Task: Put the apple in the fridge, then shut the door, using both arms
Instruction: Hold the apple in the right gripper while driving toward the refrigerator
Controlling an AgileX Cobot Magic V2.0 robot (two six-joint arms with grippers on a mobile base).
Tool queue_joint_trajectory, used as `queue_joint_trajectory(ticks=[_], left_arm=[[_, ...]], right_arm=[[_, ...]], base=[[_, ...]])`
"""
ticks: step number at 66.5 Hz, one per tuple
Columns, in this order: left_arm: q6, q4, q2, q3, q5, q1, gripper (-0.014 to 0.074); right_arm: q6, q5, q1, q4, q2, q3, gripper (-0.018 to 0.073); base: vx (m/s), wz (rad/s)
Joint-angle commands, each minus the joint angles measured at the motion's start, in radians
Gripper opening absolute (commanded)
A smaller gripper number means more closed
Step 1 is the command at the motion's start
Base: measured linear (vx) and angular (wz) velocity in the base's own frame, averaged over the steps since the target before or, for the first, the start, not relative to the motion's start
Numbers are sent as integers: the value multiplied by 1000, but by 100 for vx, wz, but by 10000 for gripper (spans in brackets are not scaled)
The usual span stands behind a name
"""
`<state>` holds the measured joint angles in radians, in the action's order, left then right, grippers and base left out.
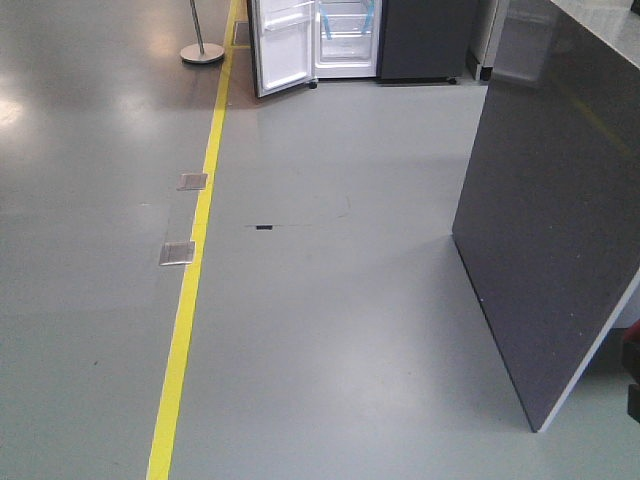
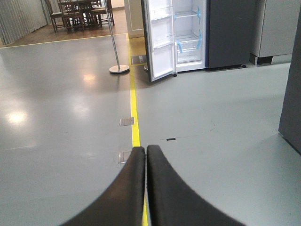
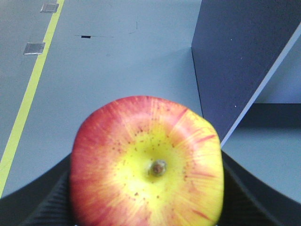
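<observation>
Your right pincer (image 3: pixel 147 200) is clamped on the apple (image 3: pixel 146 155). Left pincer (image 2: pixel 146 157): closed, empty. The fridge (image 1: pixel 348 38) stands far ahead across the floor (image 1: pixel 330 300). Its door (image 1: pixel 283 45) hangs open on the left, probably the left arm's side.

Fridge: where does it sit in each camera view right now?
Exterior front: fridge at top centre, door open.
Left wrist: top, right of centre.
Right wrist: not in view; apple fills the foreground.
Shared landmark: yellow floor line.
</observation>
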<state>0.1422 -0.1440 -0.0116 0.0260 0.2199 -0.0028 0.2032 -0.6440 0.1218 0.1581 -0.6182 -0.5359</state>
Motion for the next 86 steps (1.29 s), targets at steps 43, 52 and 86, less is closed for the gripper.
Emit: queue_joint_trajectory(ticks=[43,52,86], left_arm=[[4,5,-14,19,-72,-11,-6],[4,5,-14,19,-72,-11,-6],[4,5,-14,19,-72,-11,-6]], right_arm=[[-13,72,1,15,-6,-30,153],[-13,72,1,15,-6,-30,153],[-13,72,1,15,-6,-30,153]], base=[[19,3],[17,0],[14,-2]])
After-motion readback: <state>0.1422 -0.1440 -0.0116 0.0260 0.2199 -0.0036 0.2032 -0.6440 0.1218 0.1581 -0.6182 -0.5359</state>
